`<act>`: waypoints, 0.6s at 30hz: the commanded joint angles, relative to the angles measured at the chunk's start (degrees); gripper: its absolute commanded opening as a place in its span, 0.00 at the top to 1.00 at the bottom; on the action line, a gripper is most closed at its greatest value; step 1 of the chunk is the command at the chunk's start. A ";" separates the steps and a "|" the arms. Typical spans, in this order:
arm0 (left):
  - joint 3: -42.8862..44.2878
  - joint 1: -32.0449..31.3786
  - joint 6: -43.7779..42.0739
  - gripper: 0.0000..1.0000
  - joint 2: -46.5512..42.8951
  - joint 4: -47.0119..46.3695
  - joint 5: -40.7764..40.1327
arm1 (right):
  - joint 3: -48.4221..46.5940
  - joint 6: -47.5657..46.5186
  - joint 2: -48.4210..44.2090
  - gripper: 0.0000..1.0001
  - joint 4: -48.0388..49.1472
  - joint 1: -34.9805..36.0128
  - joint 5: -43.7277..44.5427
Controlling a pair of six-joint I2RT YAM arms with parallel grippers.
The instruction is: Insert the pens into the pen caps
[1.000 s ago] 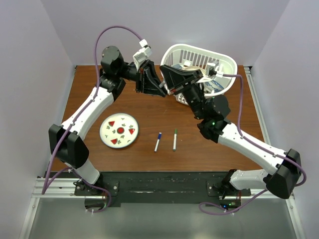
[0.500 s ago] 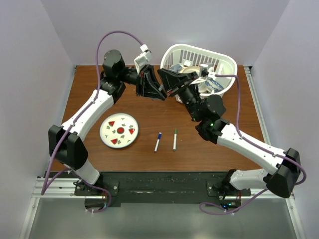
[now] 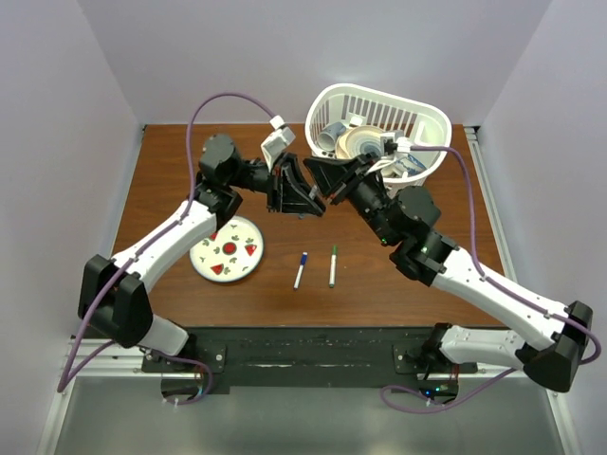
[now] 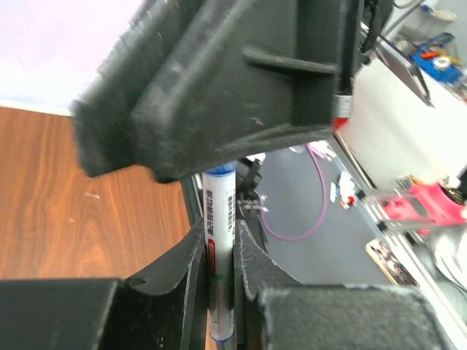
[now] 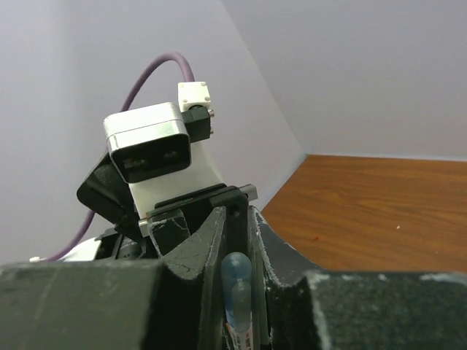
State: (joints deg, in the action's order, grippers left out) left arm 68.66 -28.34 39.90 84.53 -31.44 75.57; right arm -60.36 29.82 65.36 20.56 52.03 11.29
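Pen (image 4: 217, 208): your left gripper (image 4: 219, 233) is clamping it; right gripper (image 5: 235, 215) holds it too. Skewed pushing is risking slip or drop.

Basket (image 3: 432, 118) far R, plate (image 3: 197, 258) L, blue pen (image 3: 300, 271), green pen (image 3: 333, 266) centre

Pale lavender walls (image 3: 57, 142) enclose a brown wood-grain table (image 3: 379, 294) under soft, even light.
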 commanded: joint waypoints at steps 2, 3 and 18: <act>0.07 1.53 -0.17 1.00 -4.37 -9.61 -25.82 | 0.52 4.55 -1.20 0.69 -23.10 5.45 -10.07; -0.46 1.53 -0.43 1.00 -4.72 -9.34 -26.09 | -0.54 4.02 -1.55 0.61 -23.54 5.19 -9.80; -11.79 1.53 -10.28 1.00 -10.88 18.11 -40.74 | -4.68 -1.08 -15.17 0.32 -37.60 4.22 -0.31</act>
State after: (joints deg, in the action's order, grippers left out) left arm 58.63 -27.07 34.65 75.90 -26.35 46.46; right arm -65.21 30.11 53.28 -11.05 56.03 9.47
